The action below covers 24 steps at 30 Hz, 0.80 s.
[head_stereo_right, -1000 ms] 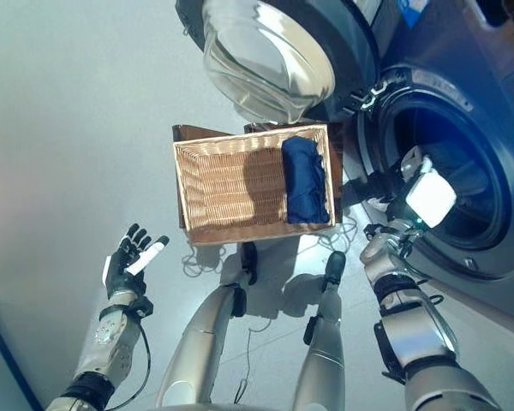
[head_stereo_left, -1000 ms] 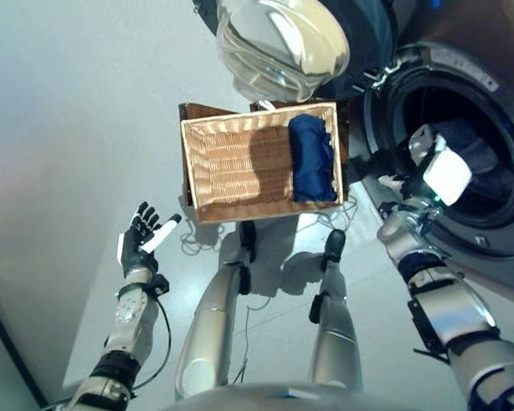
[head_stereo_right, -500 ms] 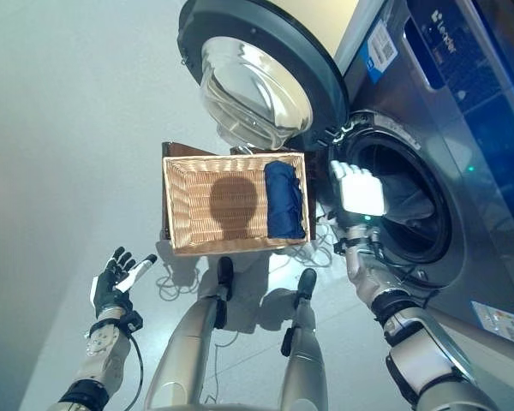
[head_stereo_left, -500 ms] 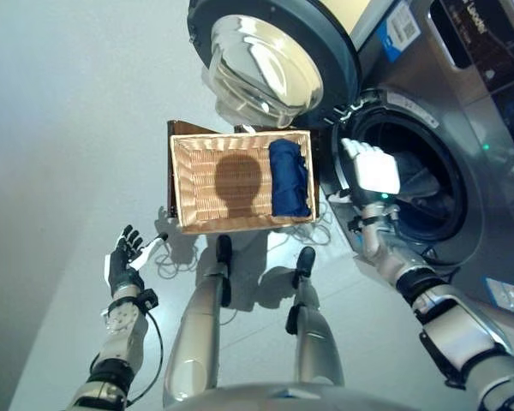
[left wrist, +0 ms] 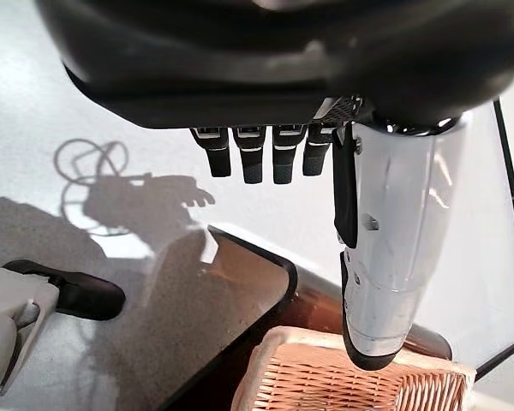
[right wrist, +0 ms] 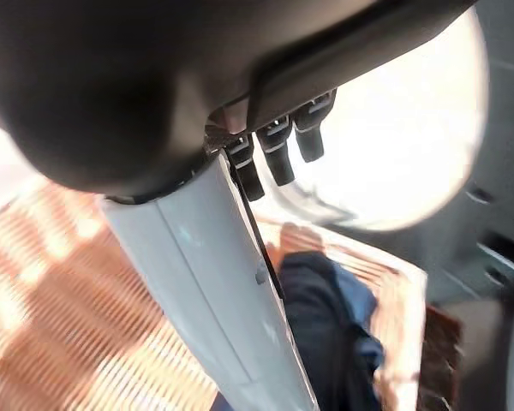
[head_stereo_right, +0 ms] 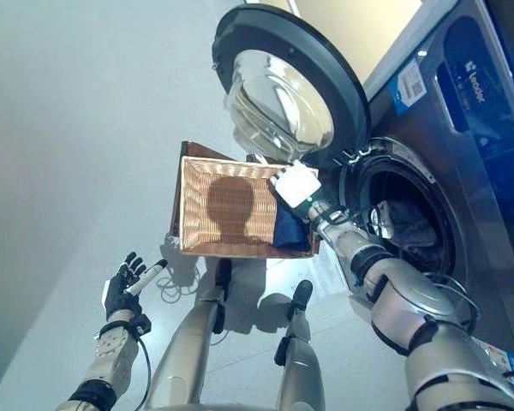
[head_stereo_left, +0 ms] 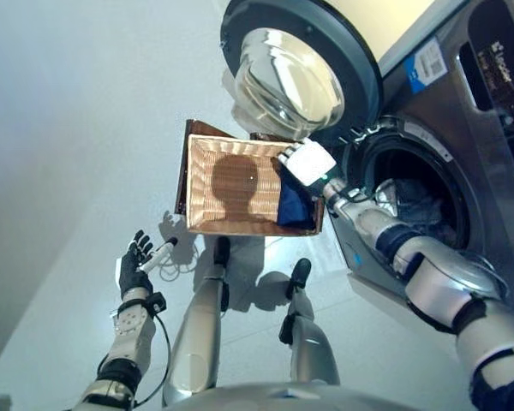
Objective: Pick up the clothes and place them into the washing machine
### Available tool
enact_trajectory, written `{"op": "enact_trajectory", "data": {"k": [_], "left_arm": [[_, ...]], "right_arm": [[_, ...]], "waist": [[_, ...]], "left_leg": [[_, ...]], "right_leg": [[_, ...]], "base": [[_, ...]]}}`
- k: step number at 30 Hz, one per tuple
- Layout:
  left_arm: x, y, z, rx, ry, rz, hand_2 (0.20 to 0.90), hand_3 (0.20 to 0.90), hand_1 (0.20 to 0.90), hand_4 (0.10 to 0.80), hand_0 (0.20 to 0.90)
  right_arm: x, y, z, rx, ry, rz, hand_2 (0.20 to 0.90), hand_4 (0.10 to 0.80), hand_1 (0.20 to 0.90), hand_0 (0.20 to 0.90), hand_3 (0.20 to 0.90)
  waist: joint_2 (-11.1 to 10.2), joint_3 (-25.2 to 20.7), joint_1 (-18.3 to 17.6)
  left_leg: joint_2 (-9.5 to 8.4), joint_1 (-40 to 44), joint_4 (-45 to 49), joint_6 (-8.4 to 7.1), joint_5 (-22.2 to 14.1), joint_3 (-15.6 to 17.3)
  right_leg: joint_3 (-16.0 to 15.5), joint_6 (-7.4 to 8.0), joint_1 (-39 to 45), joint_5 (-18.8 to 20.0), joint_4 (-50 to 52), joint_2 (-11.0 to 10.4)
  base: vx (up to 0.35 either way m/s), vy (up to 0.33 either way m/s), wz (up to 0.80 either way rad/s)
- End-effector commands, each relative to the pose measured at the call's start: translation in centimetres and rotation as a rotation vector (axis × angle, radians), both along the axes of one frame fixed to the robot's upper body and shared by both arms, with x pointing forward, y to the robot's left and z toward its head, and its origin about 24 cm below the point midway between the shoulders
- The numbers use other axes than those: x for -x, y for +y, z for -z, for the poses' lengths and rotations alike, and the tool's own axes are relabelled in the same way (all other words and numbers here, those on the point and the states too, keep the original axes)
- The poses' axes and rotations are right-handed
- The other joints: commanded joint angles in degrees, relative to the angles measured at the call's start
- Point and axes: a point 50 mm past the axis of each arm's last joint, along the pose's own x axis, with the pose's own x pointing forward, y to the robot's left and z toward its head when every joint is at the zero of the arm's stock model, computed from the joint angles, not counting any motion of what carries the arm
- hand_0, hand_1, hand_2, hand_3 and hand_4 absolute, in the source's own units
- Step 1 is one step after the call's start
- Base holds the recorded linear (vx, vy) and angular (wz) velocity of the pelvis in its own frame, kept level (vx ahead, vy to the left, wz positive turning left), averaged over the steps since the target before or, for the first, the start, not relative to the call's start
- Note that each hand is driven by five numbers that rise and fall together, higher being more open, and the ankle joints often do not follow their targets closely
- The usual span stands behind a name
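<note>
A wicker basket (head_stereo_left: 231, 184) stands on a dark brown stand in front of the washing machine (head_stereo_left: 497, 145). A folded dark blue cloth (head_stereo_left: 295, 208) lies along the basket's right side. My right hand (head_stereo_left: 306, 162) hovers open just above that cloth, its white back facing up; in the right wrist view the blue cloth (right wrist: 325, 325) shows past the straight fingers (right wrist: 276, 152). Grey and blue clothes (head_stereo_left: 415, 199) lie inside the drum. My left hand (head_stereo_left: 136, 265) hangs open low at the left, away from the basket and holding nothing.
The round glass door (head_stereo_left: 295, 77) stands swung open above the basket, left of the drum opening (head_stereo_right: 403, 227). The dark brown stand shows under the basket. Pale floor spreads to the left.
My right hand has come out of the drum opening and moved left over the basket's blue cloth. The view has shifted too. The left hand has stayed put.
</note>
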Motion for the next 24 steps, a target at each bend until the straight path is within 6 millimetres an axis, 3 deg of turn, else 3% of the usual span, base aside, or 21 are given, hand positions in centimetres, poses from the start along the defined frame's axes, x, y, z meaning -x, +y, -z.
{"op": "enact_trajectory", "data": {"k": [1,6,8,16,24], "left_arm": [[-0.7,0.1,-1.5,-0.055,-0.09,0.045,0.9,0.9,0.9,0.8,0.9],[-1.0,0.0,-1.8,-0.046,-0.106,0.049,0.9,0.9,0.9,0.8,0.9],[-1.3,-0.2,-2.6,-0.033,-0.15,0.06,0.9,0.9,0.9,0.8,0.9],[-2.1,-0.7,-3.8,-0.003,-0.221,0.07,0.9,0.9,0.9,0.8,0.9],[-3.0,-1.1,-4.8,0.019,-0.273,0.069,0.9,0.9,0.9,0.8,0.9]], "right_arm": [[-2.0,0.1,-5.7,0.07,-0.157,-0.011,0.9,0.8,0.9,0.9,0.9],[-2.3,0.7,-6.9,0.12,-0.158,-0.022,0.9,0.8,0.9,0.9,0.9],[-2.5,0.1,-7.6,0.169,-0.152,-0.001,0.9,0.8,0.9,0.9,0.9],[-2.7,-1.5,-7.9,0.201,-0.132,0.055,0.9,0.8,0.9,0.9,0.9],[-2.3,-3.3,-6.8,0.208,-0.079,0.104,0.9,0.8,0.9,0.9,0.9]], "waist": [[1.9,1.4,3.6],[1.5,2.0,4.6],[1.4,2.8,5.5],[1.5,4.3,6.4],[2.0,5.8,6.4]], "left_leg": [[-1.27,9.0,-19.7,-5.18,8.9,-3.8],[-1.71,8.3,-19.7,-5.38,9.0,-5.2],[-2.32,7.3,-19.7,-5.72,9.3,-6.6],[-3.14,6.3,-19.7,-6.26,9.4,-8.2],[-3.44,5.4,-19.7,-6.57,9.8,-9.0]], "right_leg": [[-0.6,1.31,8.2,-3.8,2.2,2.1],[-1.7,1.38,8.5,-3.8,1.9,2.0],[-2.9,1.37,8.8,-4.3,1.7,2.0],[-4.3,1.28,9.3,-5.3,1.6,2.0],[-5.3,1.18,9.0,-5.8,1.6,2.0]], "base": [[0.026,-0.008,0.29],[0.021,0.001,0.22],[0.029,-0.007,0.2],[0.014,-0.006,0.16],[-0.004,0.002,0.08]]}}
